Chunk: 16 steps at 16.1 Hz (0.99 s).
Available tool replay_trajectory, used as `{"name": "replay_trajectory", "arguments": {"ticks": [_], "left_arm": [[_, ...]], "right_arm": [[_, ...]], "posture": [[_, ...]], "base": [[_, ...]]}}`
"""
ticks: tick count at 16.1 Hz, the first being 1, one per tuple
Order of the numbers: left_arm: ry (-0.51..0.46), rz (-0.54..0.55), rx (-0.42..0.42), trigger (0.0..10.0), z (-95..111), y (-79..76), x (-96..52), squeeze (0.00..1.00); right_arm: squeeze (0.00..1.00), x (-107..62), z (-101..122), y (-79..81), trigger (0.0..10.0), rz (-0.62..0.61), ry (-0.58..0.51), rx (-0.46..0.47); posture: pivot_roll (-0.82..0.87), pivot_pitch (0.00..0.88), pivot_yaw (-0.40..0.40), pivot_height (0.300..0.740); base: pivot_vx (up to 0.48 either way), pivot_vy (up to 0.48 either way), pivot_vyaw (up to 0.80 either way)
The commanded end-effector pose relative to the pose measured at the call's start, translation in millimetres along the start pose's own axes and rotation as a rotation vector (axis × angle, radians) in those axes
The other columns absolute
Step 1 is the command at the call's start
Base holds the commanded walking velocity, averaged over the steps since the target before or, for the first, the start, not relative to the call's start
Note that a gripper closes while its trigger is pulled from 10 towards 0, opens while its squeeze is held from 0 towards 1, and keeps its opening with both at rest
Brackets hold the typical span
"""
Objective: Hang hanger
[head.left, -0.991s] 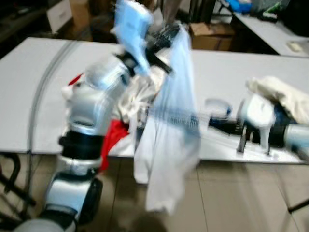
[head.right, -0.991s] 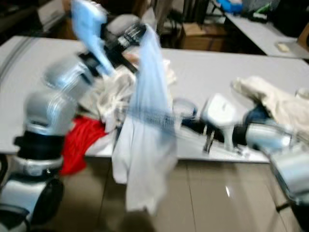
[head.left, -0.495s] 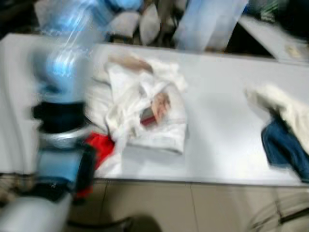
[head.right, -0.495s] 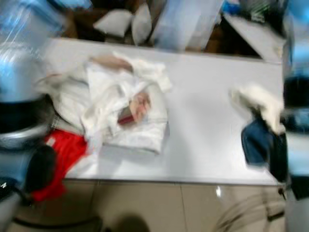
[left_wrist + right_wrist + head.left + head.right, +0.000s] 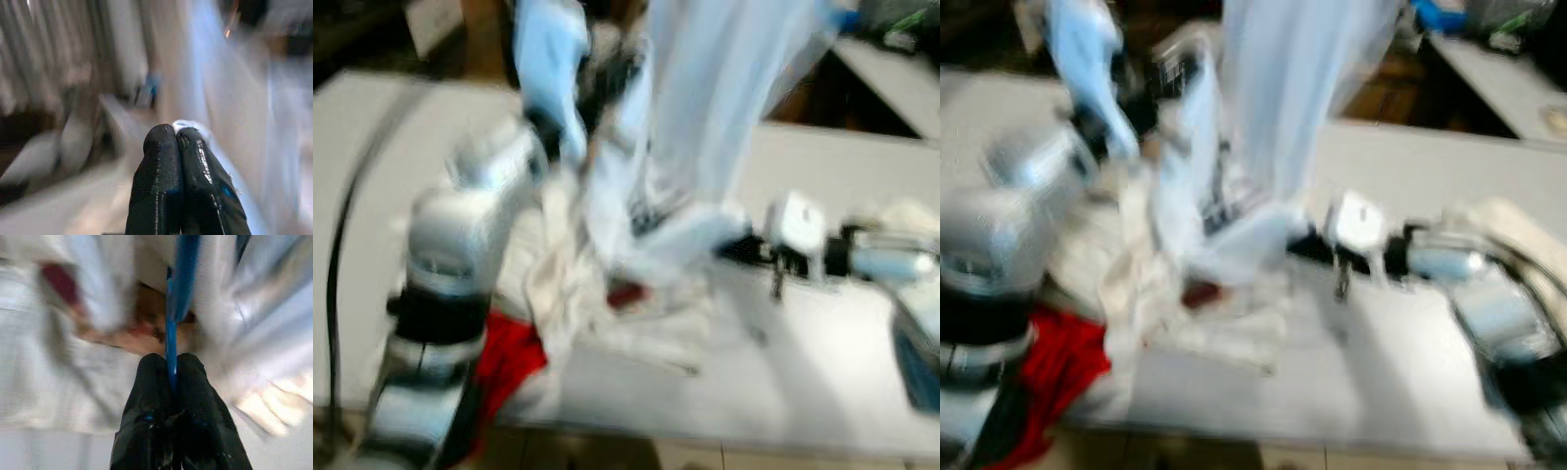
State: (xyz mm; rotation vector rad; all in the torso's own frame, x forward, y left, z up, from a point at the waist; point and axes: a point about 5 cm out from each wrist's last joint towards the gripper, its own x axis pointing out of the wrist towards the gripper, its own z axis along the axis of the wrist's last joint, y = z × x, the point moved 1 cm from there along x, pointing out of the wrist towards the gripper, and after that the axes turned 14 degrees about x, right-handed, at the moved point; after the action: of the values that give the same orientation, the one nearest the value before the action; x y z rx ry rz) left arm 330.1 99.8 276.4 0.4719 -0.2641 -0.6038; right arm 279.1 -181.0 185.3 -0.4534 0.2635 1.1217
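Observation:
Everything is blurred by motion. A pale blue shirt (image 5: pixel 705 108) hangs from the top of the picture down to the white table (image 5: pixel 822 372). My left arm (image 5: pixel 460 225) is raised beside it; in the left wrist view the left gripper (image 5: pixel 175 132) is shut, with a pale blue edge of the shirt at its fingertips. My right arm reaches in from the right, and its gripper (image 5: pixel 729 247) is at the shirt's lower part. The right wrist view has the right gripper (image 5: pixel 171 360) shut on a thin blue hanger (image 5: pixel 172 318), with cloth behind it.
A heap of white clothes (image 5: pixel 558 284) lies on the table under the shirt, and a red cloth (image 5: pixel 509 357) hangs over the front edge. Cream cloth (image 5: pixel 1518 230) and something dark blue (image 5: pixel 925 362) lie at the right. Another table (image 5: pixel 891 73) stands behind.
The view has swung about between frames. The shirt now hangs higher than a second ago, and my right arm is back in the picture after being mostly out of it half a second ago.

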Motion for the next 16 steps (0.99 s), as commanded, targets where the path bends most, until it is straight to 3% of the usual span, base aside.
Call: {"name": "replay_trajectory", "arguments": {"ticks": [1,3,5,8,10,11,12,15,16], "left_arm": [[0.073,-0.027,0.045,10.0,-7,-10.1,0.3,0.0],[0.163,0.012,0.144,10.0,-23,0.6,-2.3,0.0],[0.189,0.043,0.207,10.0,-27,8.4,-2.0,0.0],[0.248,0.061,0.253,10.0,-38,13.2,-4.1,0.0],[0.274,0.029,0.274,10.0,-46,16.6,-6.5,0.02],[0.293,-0.073,0.315,10.0,-51,15.7,-10.6,1.0],[0.364,-0.219,0.391,10.0,-59,20.3,-22.0,1.0],[0.46,-0.397,0.484,10.0,-63,36.7,-44.6,1.0],[0.465,-0.406,0.493,10.0,-62,38.6,-46.5,1.0]], "right_arm": [[0.0,-10.4,-2,11.3,10.0,0.049,0.016,0.052],[0.0,-33.7,-13,11.2,10.0,-0.023,0.097,0.083],[0.0,-40.6,-11,11.7,10.0,-0.048,0.118,0.095],[0.0,-56.7,-13,18.0,10.0,-0.047,0.197,0.114],[0.0,-78.0,-19,11.8,10.0,-0.09,0.293,0.117],[0.0,-89.8,-19,8.6,10.0,-0.113,0.327,0.116],[0.0,-106.6,-15,2.4,10.0,-0.162,0.354,0.12],[0.0,-129.1,-10,-7.3,10.0,-0.245,0.376,0.111],[0.0,-130.5,-9,-7.7,10.0,-0.25,0.375,0.112]], "posture": [[-0.04,0.008,-0.042,0.74],[-0.05,0.008,-0.029,0.74],[-0.05,0.008,-0.029,0.74],[-0.05,0.005,-0.033,0.74],[-0.05,0.006,-0.038,0.74],[-0.05,0.005,-0.038,0.74],[-0.05,0.003,-0.037,0.74],[-0.05,0.0,-0.028,0.74],[-0.05,0.0,-0.026,0.74]], "base": [[0.0,0.0,0.0],[0.0,0.0,0.0],[0.0,0.0,0.0],[0.0,0.0,0.0],[0.0,0.0,0.0],[0.0,0.0,0.0],[0.0,0.0,0.0],[0.0,0.0,0.0],[0.0,0.0,0.0]]}}
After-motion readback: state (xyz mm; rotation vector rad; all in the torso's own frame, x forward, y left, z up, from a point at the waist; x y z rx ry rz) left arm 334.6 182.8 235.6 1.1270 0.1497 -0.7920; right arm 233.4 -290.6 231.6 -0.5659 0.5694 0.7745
